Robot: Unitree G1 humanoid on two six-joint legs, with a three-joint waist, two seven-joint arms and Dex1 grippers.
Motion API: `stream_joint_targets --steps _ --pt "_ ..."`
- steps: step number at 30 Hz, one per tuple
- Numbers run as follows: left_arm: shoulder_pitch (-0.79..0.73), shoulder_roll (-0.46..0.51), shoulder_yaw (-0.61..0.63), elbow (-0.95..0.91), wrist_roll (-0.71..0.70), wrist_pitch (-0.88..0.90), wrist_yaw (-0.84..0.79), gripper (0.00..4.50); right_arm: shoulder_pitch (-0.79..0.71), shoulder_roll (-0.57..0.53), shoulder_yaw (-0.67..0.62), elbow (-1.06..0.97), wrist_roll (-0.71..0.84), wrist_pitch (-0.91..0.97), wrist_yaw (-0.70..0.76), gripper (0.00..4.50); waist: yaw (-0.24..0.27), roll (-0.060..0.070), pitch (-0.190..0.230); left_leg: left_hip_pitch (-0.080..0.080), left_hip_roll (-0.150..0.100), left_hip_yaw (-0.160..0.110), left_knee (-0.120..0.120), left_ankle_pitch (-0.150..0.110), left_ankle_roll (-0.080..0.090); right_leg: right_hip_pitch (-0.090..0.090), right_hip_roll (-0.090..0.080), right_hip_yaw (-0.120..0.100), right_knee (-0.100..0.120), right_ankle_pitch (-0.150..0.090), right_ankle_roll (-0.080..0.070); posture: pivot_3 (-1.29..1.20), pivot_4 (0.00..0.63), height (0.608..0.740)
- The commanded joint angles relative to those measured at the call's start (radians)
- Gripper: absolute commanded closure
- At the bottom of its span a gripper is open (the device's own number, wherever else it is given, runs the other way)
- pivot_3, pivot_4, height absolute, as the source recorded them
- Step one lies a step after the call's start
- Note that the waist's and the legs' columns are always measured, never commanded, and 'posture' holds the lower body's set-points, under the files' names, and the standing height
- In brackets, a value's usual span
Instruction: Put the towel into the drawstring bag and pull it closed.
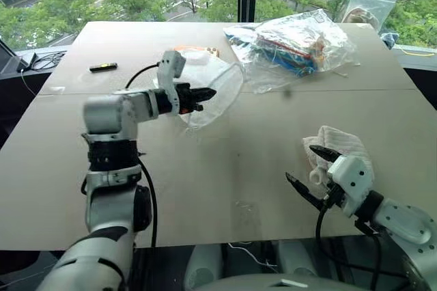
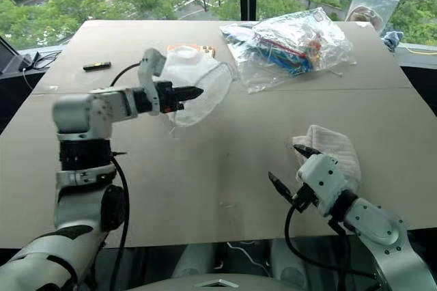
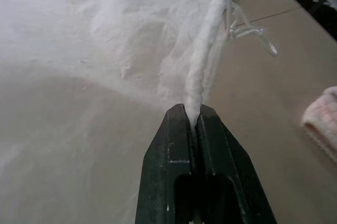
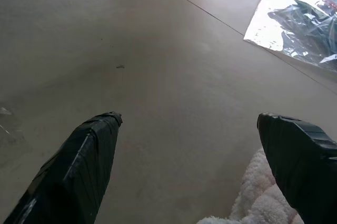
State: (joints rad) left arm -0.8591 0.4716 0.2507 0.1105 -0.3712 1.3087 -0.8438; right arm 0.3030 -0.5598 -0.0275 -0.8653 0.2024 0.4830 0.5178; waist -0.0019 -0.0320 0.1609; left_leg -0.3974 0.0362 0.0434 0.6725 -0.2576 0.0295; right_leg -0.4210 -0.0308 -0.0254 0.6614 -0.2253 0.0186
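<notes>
Drawstring bag [image 1: 212, 89]: one, thin white semi-translucent fabric, mouth rim rolled into cord-like edge, lifted off beige table [image 1: 225, 161] near centre, at about 11 o'clock from towel. Left gripper [image 3: 192, 114] pinched tight on that rim. Frayed white cord end [image 3: 253, 37] dangles beside it. Towel [image 1: 339, 146]: one, cream terry, ribbed, folded, lying at table's 4 o'clock. Right gripper [image 1: 314, 166] spread wide, one finger over towel, holding nothing. Clear plastic bags [image 1: 293, 45], crinkled, colourful contents, at 1 o'clock.
</notes>
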Motion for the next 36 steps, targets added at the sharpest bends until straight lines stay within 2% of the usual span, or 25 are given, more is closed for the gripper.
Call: stream_joint_targets --steps 1,7,10,18,21,28,32,36 --pt "0.001 0.018 0.029 -0.054 -0.098 0.157 0.007 4.39 0.015 -0.013 -0.080 -0.051 0.022 0.014 -0.003 0.00 -0.004 0.000 0.000 0.000 0.000 0.000 0.000 0.000 0.000 0.001 0.000 0.000 0.000 0.000 0.000 0.00 0.150 0.740" --pt "0.083 0.031 -0.119 -0.181 -0.093 0.056 0.067 4.39 0.095 -0.053 -0.185 -0.070 -0.002 0.030 0.008 0.00 0.001 0.000 0.000 0.000 0.000 0.000 0.000 0.000 0.000 0.001 -0.001 0.004 0.000 0.000 0.000 0.00 0.150 0.740" --pt "0.098 0.027 -0.158 -0.211 -0.093 0.017 0.093 4.39 0.119 -0.071 -0.199 -0.050 -0.043 0.040 -0.010 0.00 0.007 0.000 0.000 0.000 0.000 0.000 0.000 0.000 0.000 0.001 -0.001 0.005 0.000 0.000 0.000 0.00 0.150 0.740" --pt "0.147 0.006 -0.156 -0.257 -0.126 0.011 0.160 4.39 0.202 -0.162 -0.109 0.055 -0.278 -0.054 -0.027 0.00 0.009 0.000 0.000 0.001 0.000 0.002 0.000 0.000 0.000 0.000 0.000 0.007 0.000 0.000 0.000 0.00 0.150 0.740" --pt "0.156 -0.005 -0.149 -0.275 -0.141 0.020 0.180 4.39 0.186 -0.154 -0.106 0.110 -0.328 -0.073 -0.052 0.00 0.013 0.000 0.000 0.001 0.000 0.003 0.000 0.000 0.000 0.000 0.000 0.008 -0.001 -0.001 -0.001 0.00 0.150 0.740" --pt "0.179 0.006 -0.149 -0.293 -0.162 0.006 0.211 4.39 0.139 -0.074 -0.138 0.121 -0.272 -0.021 -0.045 0.00 0.013 0.000 0.000 0.001 0.000 0.002 -0.001 0.000 0.000 0.000 0.000 0.007 0.000 -0.002 -0.003 0.00 0.150 0.740" --pt "0.194 0.010 -0.146 -0.314 -0.171 0.003 0.220 4.39 0.093 0.028 -0.233 0.089 -0.097 0.091 -0.021 0.00 0.015 0.000 0.000 0.001 0.000 0.003 0.000 0.000 0.000 0.000 0.000 0.008 0.000 -0.002 -0.003 0.00 0.150 0.740" --pt "0.203 0.018 -0.140 -0.316 -0.181 0.001 0.230 4.39 0.057 0.093 -0.429 0.012 0.190 0.248 0.018 0.00 0.016 0.000 0.000 0.001 0.000 0.002 -0.001 0.000 0.000 0.000 -0.001 0.007 0.000 0.000 -0.001 0.00 0.150 0.740"
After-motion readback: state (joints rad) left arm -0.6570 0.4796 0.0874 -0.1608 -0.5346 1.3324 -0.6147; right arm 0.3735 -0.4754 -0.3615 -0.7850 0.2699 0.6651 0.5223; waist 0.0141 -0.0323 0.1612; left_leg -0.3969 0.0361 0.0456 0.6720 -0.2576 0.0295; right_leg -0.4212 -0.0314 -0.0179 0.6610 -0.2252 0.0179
